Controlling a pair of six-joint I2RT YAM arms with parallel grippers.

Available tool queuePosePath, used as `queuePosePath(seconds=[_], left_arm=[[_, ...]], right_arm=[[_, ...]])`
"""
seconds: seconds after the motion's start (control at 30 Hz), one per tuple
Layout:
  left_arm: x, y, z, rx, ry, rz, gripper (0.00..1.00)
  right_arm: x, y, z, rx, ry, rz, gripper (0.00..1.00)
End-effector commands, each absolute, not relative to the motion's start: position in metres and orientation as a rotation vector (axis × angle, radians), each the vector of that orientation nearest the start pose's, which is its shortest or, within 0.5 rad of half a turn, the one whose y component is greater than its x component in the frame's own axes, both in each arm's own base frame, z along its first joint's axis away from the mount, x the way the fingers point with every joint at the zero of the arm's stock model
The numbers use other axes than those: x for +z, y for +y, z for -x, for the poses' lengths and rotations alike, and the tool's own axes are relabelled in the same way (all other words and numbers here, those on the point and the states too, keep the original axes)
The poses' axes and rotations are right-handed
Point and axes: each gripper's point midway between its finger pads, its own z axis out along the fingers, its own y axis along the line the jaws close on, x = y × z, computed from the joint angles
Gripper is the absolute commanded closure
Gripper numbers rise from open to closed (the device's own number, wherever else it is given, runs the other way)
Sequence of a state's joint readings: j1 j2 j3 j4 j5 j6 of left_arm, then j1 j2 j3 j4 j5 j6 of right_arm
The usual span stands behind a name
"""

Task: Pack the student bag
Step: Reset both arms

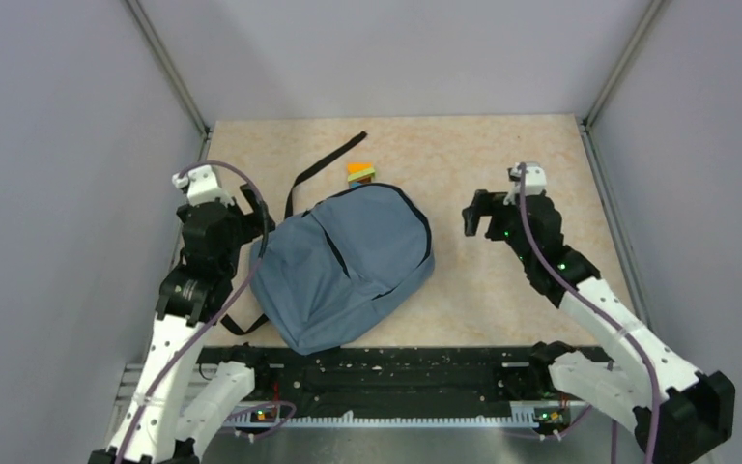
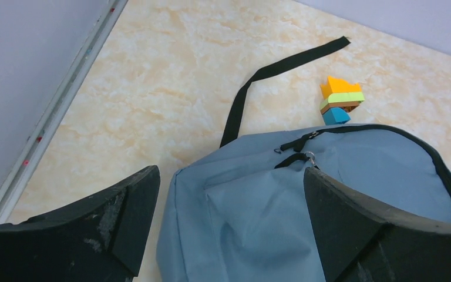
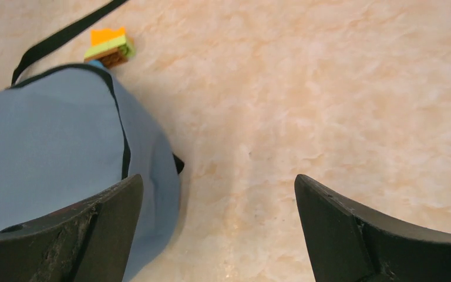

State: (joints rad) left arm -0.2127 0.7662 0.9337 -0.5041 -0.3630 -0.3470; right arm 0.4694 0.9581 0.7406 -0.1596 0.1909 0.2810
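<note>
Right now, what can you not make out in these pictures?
- Inside of the student bag: all views, covered by its own fabric.
- Block stack: bottom blue piece partly behind the bag's rim, left wrist; too small in top view.
- Black strap: its attachment hidden behind the bag, every view.

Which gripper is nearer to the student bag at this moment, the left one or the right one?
Left. The left gripper hangs open right at the left edge of the student bag. The right gripper, also open, stands off to the bag's right, with a visible gap between them.
</note>
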Motion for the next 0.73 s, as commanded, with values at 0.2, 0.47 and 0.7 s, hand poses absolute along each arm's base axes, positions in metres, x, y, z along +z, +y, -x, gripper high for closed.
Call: queuePosePath(seconds=[0.2, 0.47, 0.7], left_arm=[[0.308, -0.009, -0.231, -0.065, 1.749, 0.216, 0.02], [0.305, -0.011, -0.22, -0.112, 1.686, 0.213, 0.02], [0.306, -0.007, -0.217, -0.097, 1.671, 0.219, 0.02]], right_arm=[[0.296, 0.058, -0.278, 0.139, 1.494, -0.091, 0.02], [0.288, 0.049, -0.269, 0.124, 1.429, -0.11, 0.02], [0.285, 0.048, -0.271, 0.11, 1.445, -0.108, 0.02]])
